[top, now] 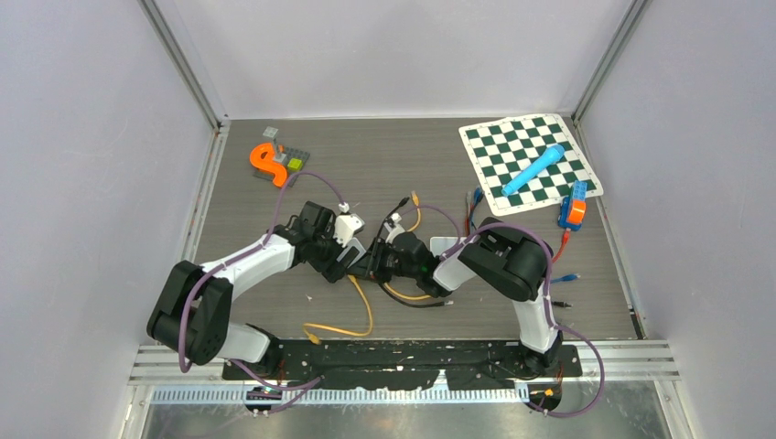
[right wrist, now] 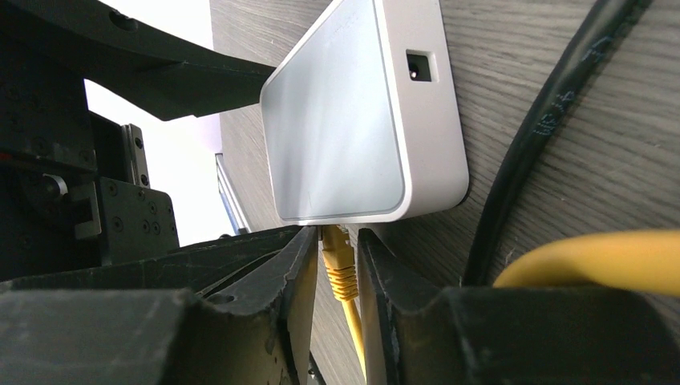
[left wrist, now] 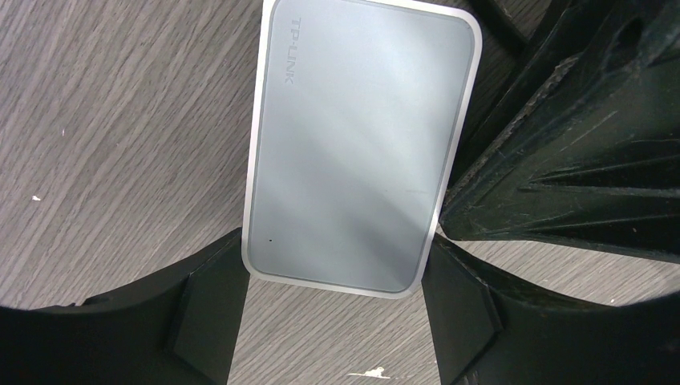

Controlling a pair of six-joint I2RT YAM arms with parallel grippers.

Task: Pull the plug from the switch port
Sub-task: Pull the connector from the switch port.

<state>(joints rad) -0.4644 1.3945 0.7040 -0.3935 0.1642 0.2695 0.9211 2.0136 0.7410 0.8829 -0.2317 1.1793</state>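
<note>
L gripper [left wrist: 335, 293] clamped on sides of switch [left wrist: 361, 144], which lies flat on surface [left wrist: 120, 120] betw its fingers. R gripper [right wrist: 337, 245] fingers close either side of yellow plug [right wrist: 340, 269]. Plug sits in port just ahead of tips; can't tell if pinched.

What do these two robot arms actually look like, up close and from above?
Both the left arm and right arm have white shells between chunky black joints, with a purple cable looping along each. They stand on a black base plate. The left gripper and right gripper each have two rough, matte black fingers.
</note>
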